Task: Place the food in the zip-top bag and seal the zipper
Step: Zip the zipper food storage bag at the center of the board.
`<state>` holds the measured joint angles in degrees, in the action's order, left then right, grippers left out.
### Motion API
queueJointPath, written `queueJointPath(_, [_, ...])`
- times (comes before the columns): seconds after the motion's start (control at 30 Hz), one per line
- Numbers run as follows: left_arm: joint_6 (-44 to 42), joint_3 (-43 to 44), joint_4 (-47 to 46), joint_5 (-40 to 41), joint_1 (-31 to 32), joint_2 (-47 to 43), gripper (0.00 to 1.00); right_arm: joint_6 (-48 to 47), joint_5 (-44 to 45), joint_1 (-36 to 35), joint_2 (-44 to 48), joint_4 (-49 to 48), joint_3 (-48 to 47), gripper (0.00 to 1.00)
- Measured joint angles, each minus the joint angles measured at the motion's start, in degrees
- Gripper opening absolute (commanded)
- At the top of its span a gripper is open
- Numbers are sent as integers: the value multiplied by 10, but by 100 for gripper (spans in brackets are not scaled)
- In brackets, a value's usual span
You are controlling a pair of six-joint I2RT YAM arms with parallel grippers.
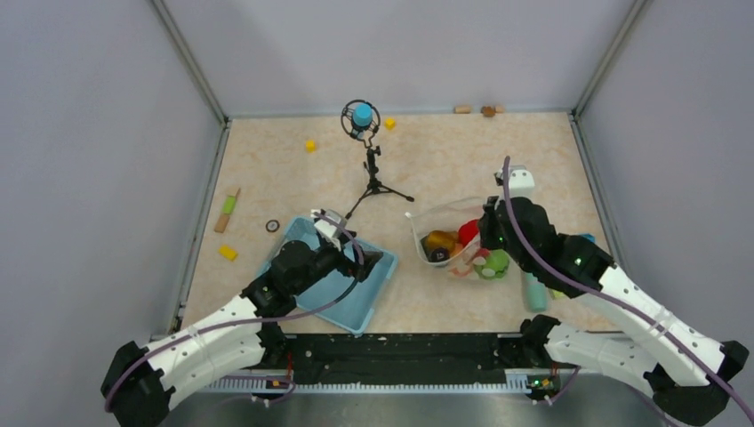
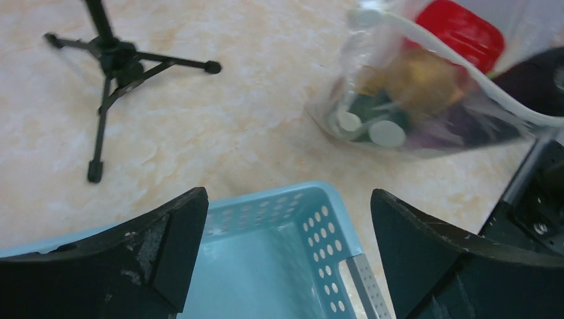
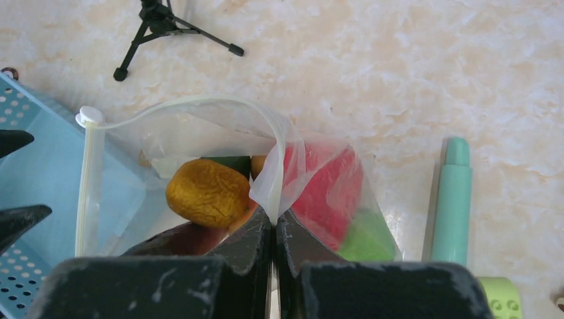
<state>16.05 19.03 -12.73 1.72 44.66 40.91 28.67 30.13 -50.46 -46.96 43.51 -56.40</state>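
Observation:
The zip-top bag hangs from my right gripper above the table right of centre, mouth towards the left. Inside it are the food pieces: an orange-brown piece, a red pepper and a bright green fruit. The pale zipper loops open round the mouth. My right gripper is shut on a fold of that mouth edge, right above the food. My left gripper hangs open over the light blue basket, holding nothing. The left wrist view also shows the bag and the pepper.
A microphone on a black tripod stands behind the basket. A teal cylinder and a green block lie right of the bag. Yellow cubes, a green-and-orange stick and a small ring lie at the left.

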Motion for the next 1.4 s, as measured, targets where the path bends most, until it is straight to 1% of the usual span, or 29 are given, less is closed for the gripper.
queueJointPath(0.07, [-29, -1, -26, -44, 0, 17, 97, -23, -35, 39, 0, -5, 0, 0])
queueJointPath(0.13, [-55, -1, -58, -82, 0, 34, 96, -49, -75, 58, 0, -12, 0, 0])
queueJointPath(0.3, [-90, -1, -99, -139, 0, 71, 93, -97, -185, 64, 0, -28, 0, 0])
queueJointPath(0.43, [-102, -1, -108, -162, 0, 86, 92, -113, -265, 64, 0, -32, -8, 0])
queueJointPath(0.6, [-120, -5, -128, -216, 0, 79, 88, -116, -341, 64, 11, -34, -32, 0])
queueJointPath(0.83, [-139, -23, -154, -285, 0, 40, 83, -122, -396, 64, 21, -31, -41, 0])
queueJointPath(0.87, [-141, -25, -162, -295, 0, 38, 81, -122, -400, 64, 21, -31, -41, 0])
queueJointPath(1.0, [-144, -26, -186, -340, 0, 47, 68, -122, -416, 64, 22, -33, -40, 0])
queueJointPath(1.07, [-148, -22, -187, -359, 0, 65, 58, -122, -421, 64, 26, -35, -39, 0])
queueJointPath(1.17, [-158, -7, -171, -381, 0, 92, 47, -121, -427, 64, 36, -41, -34, 0])
queueJointPath(1.33, [-168, 9, -162, -414, 0, 118, 46, -118, -431, 64, 50, -48, -21, 0])
queueJointPath(1.4, [-170, 9, -160, -422, 0, 121, 42, -115, -431, 64, 51, -49, -15, 0])
